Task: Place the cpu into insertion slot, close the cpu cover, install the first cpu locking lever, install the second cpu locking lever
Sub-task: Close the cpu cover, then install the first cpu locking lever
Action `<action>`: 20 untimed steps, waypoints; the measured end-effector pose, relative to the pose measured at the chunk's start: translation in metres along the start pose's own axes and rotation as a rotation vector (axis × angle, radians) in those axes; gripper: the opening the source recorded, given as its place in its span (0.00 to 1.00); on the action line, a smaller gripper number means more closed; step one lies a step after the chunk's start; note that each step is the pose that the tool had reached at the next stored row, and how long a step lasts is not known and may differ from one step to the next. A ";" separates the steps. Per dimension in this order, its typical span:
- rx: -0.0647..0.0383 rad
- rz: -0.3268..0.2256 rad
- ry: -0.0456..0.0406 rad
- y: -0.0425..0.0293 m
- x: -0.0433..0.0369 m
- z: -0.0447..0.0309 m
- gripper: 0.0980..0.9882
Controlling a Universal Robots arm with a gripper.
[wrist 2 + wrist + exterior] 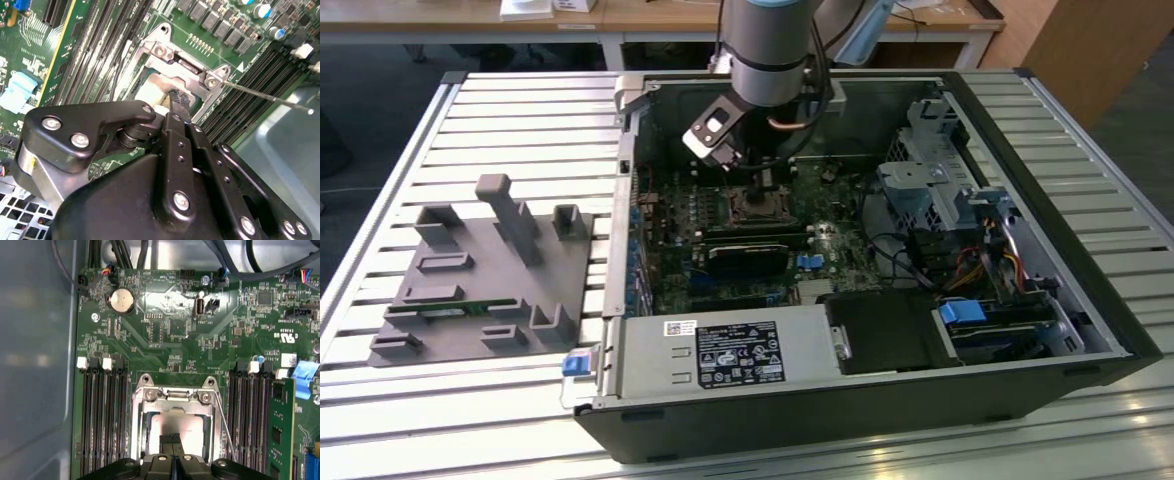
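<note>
In the exterior view my gripper point(757, 188) reaches down into the open computer case, right over the insertion slot point(754, 209). The cpu point(189, 427), pale and silvery, lies in the slot, and its pin field is hidden beneath it. The cpu cover point(175, 395), a grey metal frame, lies flat around the chip in both wrist views. My gripper point(172, 441) is shut, fingers together with nothing between them, tips on or just above the cpu point(147, 92) at the cut-out's edge. A thin locking lever point(265, 95) juts out from a corner of the cover point(187, 70).
Black memory slots point(105, 420) flank the socket on both sides. A long black card point(750, 258) sits nearer the case front than the socket. Drive cages and cables point(947, 200) crowd the exterior view's right. A grey fixture block point(487, 280) rests on the slatted table outside the case.
</note>
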State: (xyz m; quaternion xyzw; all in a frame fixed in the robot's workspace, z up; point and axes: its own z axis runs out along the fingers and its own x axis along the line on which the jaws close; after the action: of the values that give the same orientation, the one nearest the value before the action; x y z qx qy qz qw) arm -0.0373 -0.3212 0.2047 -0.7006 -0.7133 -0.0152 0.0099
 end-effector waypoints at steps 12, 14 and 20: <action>0.000 0.000 -0.0003 0.0032 0.0000 -0.0007 0.01; 0.000 0.000 -0.0001 0.0032 0.0000 -0.0017 0.01; 0.000 0.000 -0.0001 0.0033 0.0003 -0.0083 0.01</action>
State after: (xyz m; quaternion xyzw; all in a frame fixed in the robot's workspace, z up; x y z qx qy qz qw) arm -0.0341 -0.3212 0.2130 -0.7006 -0.7133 -0.0152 0.0099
